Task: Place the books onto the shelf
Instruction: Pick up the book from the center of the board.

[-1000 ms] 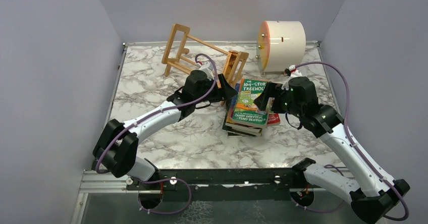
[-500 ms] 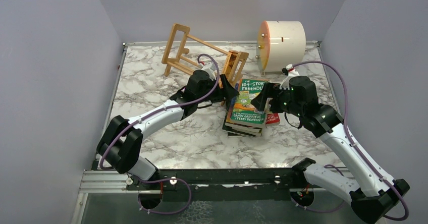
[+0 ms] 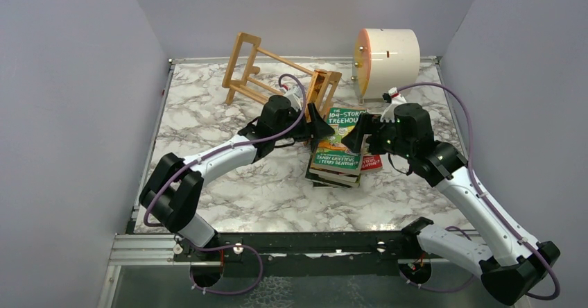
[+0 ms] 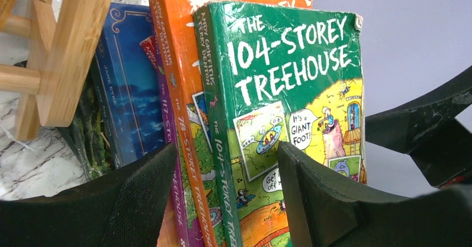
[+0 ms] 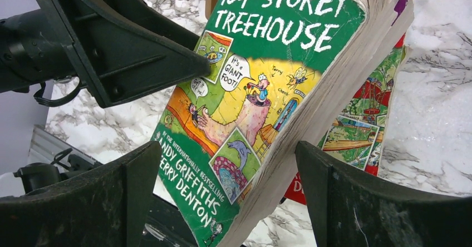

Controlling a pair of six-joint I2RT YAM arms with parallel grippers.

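Observation:
The books lie in a pile (image 3: pixel 333 175) mid-table. My left gripper (image 3: pixel 319 123) (image 4: pixel 225 152) is shut on the spines of the top three: the green "104-Storey Treehouse" (image 3: pixel 338 140) (image 4: pixel 289 74) (image 5: pixel 261 74), an orange one (image 4: pixel 178 63) and a purple-spined one. That bundle is tipped up on its spine edge. My right gripper (image 3: pixel 352 136) (image 5: pixel 227 149) stands open astride the bundle's page edge, with gaps on both sides. A blue book (image 4: pixel 131 91) sits outside the left jaw. The light-wood shelf (image 3: pixel 244 65) (image 4: pixel 61 52) lies tilted just behind.
A cream drum (image 3: pixel 388 62) stands at the back right, close to the books. A red-covered book (image 3: pixel 373 162) (image 5: pixel 362 119) pokes out under the pile on its right. Grey walls close in the marble table (image 3: pixel 208 121) on three sides.
The left gripper has barely moved, and the top books are tipped much as before. The right gripper has turned a little, still open.

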